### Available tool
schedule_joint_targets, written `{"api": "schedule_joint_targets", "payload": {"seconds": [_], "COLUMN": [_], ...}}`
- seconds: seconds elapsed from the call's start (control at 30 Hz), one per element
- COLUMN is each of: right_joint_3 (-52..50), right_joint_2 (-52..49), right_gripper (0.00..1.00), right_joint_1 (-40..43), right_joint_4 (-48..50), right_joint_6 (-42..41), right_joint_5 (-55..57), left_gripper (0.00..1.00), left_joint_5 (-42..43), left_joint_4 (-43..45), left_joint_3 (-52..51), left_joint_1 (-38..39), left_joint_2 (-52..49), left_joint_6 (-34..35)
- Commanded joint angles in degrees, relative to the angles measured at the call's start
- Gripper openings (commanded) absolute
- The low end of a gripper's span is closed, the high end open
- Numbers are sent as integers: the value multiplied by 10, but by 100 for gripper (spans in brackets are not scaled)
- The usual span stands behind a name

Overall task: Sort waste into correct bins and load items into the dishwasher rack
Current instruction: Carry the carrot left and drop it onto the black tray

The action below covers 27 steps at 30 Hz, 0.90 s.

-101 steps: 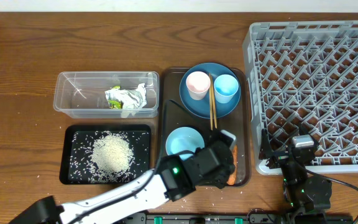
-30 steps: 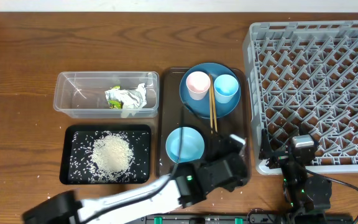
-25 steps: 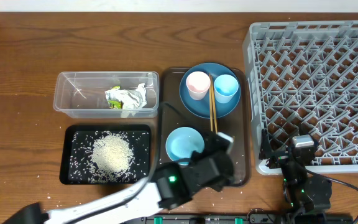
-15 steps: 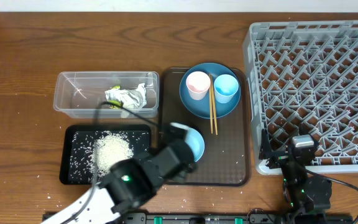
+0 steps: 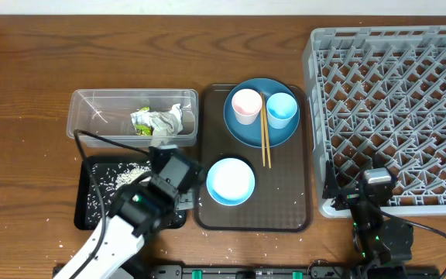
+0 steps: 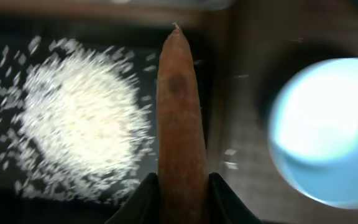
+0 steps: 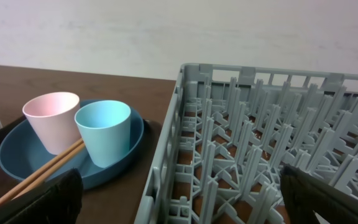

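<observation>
One carrot (image 6: 179,112) sits clamped in the left hand (image 6: 180,186), its long axis toward 12 o'clock and its tip over the black tray's (image 5: 87,221) right rim. The rice pile (image 6: 82,118) lies at 9 o'clock. Beside the dishwasher rack (image 5: 393,93), the right hand (image 7: 182,202) gapes wide and empty.

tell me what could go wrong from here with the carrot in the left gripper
1. The left gripper pinches the carrot only at one end, so most of it sticks out unsupported; it could pivot or slip free.
2. It hangs near the border between the black tray and the brown tray, beside the bowl; an early release might land it wrongly.
3. Dropped onto the rice pile, it may scatter grains over the shallow rim.
</observation>
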State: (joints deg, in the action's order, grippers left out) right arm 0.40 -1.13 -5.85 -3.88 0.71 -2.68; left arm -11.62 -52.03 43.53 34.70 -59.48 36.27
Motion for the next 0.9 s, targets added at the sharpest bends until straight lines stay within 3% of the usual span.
{"api": "schedule_joint_targets", "payload": {"seconds": [0.0,0.67,0.73,0.87], "right_joint_3": [-1,-1,-1,-1], "right_joint_2": [-2,-2,-2,-2], "right_gripper": [99,99,99,99], "right_joint_1": [-2,-2,-2,-2], "right_joint_4": [-2,-2,-2,-2], "right_joint_6": [7,7,7,7], "right_joint_5": [3,3,3,3], "left_gripper": [23,20,22,34], "left_joint_5": [-11,7,6,6], "left_joint_4": [3,47,47,48], "left_joint_3": [-16,-19,-19,-18], "left_joint_1": [-32,-46,-46,-46], "left_joint_2": [-21,-180,-185,-185], "left_joint_6": [11,-2,-5,-6]}}
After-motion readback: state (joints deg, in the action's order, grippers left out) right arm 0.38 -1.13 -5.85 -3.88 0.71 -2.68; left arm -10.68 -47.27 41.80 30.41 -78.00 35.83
